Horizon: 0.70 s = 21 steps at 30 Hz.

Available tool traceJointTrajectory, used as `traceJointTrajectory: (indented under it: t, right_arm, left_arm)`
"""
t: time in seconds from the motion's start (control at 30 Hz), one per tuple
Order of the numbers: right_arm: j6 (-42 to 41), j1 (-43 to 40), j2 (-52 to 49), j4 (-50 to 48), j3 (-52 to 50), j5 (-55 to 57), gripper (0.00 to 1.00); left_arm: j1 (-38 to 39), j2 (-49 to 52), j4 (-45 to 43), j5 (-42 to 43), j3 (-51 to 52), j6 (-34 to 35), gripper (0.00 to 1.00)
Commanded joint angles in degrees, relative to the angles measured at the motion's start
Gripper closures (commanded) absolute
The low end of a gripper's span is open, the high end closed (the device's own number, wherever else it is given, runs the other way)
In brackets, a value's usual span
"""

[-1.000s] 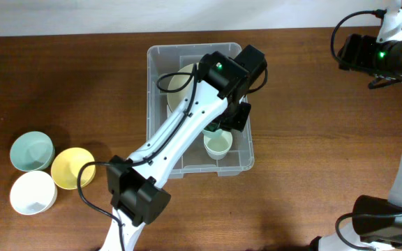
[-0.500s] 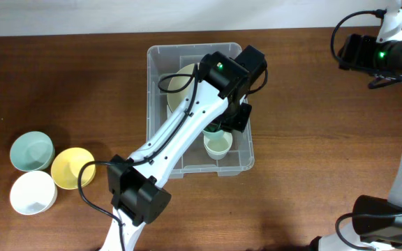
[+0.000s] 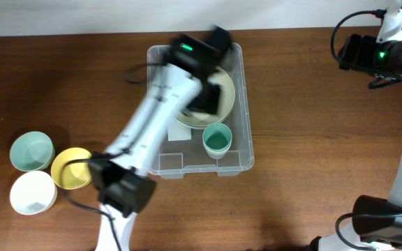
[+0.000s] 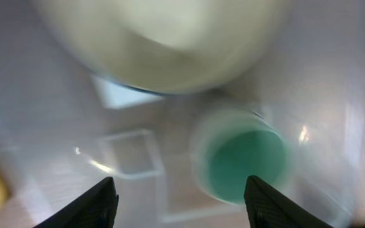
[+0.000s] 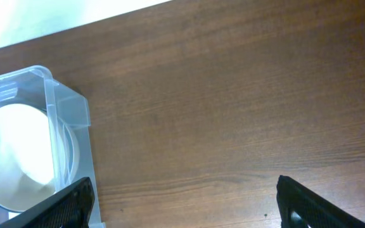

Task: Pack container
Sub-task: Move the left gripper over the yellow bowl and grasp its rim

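Note:
The clear container (image 3: 247,129) stands mid-table with a white label (image 4: 128,95) on its floor. Inside it, a green cup (image 3: 217,140) stands upright in the near right corner, beside a large cream bowl (image 3: 227,89). My left gripper (image 3: 211,101) hovers blurred over the cream bowl, open and holding nothing. In the left wrist view its gripper (image 4: 181,202) is above the container floor, with the green cup (image 4: 249,164) to the right. My right gripper (image 5: 182,202) is open over bare wood, to the right of the container's corner (image 5: 62,107).
Three loose bowls sit at the table's left: teal (image 3: 31,150), yellow (image 3: 72,167) and white (image 3: 33,192). The right arm (image 3: 368,52) hangs at the far right corner. Brown wood surrounds the container.
My left gripper opened and let go of the green cup, which stays in the container. The left arm has moved a little to the left.

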State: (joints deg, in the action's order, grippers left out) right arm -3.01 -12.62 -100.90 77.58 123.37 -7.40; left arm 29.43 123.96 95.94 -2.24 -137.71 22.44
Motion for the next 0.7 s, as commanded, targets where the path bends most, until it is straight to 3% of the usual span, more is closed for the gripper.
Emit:
traceJointTrajectory:
  t: [0.0, 0.17, 0.37, 0.67]
  right_arm:
    - [-0.26, -0.22, -0.2, -0.17, -0.31, 0.55, 0.12]
    - [-0.26, -0.22, -0.2, -0.17, -0.31, 0.55, 0.12]
    - [-0.24, -0.22, -0.2, -0.17, -0.31, 0.55, 0.12]
    - [-0.24, -0.22, -0.22, -0.22, -0.31, 0.55, 0.12]
  left_arm:
    - [-10.29, -7.04, 0.76, -5.14, -2.21, 3.28, 0.33]
    - [-22.67, -7.91, 0.76, -4.92, -0.76, 7.13, 0.33]
    - [-32.46, -7.91, 0.76, -5.11, 9.77, 11.43, 0.33]
    - [-34.32, -15.78, 0.79, -6.67, 22.38, 11.26, 0.34]
